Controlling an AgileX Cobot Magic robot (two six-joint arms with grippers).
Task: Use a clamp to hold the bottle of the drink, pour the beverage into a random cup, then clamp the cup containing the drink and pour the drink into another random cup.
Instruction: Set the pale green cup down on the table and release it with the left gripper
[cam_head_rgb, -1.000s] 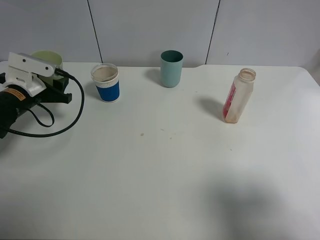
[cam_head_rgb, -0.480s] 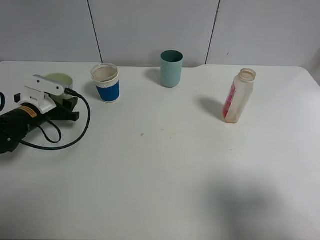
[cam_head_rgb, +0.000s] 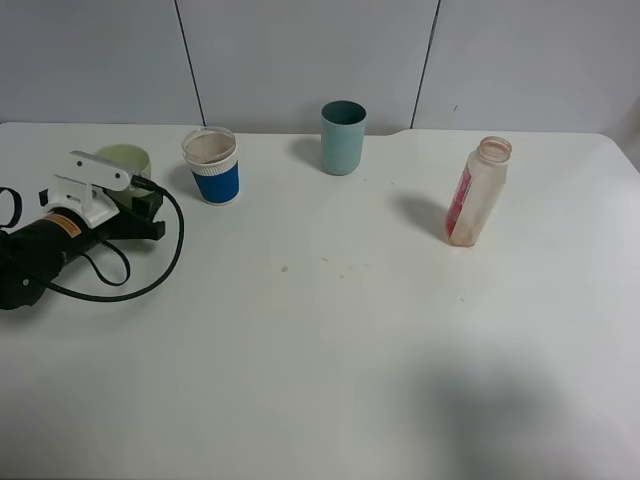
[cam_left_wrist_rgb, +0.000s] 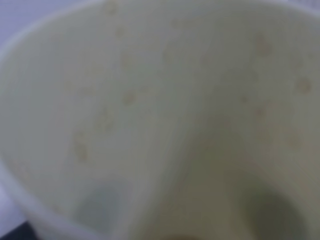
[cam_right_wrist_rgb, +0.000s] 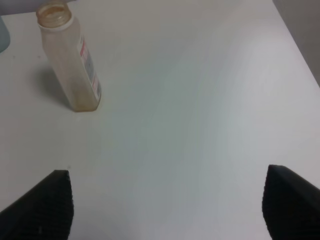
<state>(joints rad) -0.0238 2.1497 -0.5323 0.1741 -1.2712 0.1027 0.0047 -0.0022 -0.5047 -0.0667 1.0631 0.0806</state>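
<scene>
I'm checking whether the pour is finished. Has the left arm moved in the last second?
Yes. The left pincer with the pale green cup has come down and toward the front of the table, judged against the blue cup, which stayed put.

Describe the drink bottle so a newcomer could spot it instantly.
Look at the right side of the white table, away from the cups along the back edge. The bottle stands alone there, uncapped: tall, translucent, with a red label, unlike the short opaque cups.

A lab test bench — bare white table (cam_head_rgb: 330, 350), plain grey panel wall (cam_head_rgb: 300, 50).
</scene>
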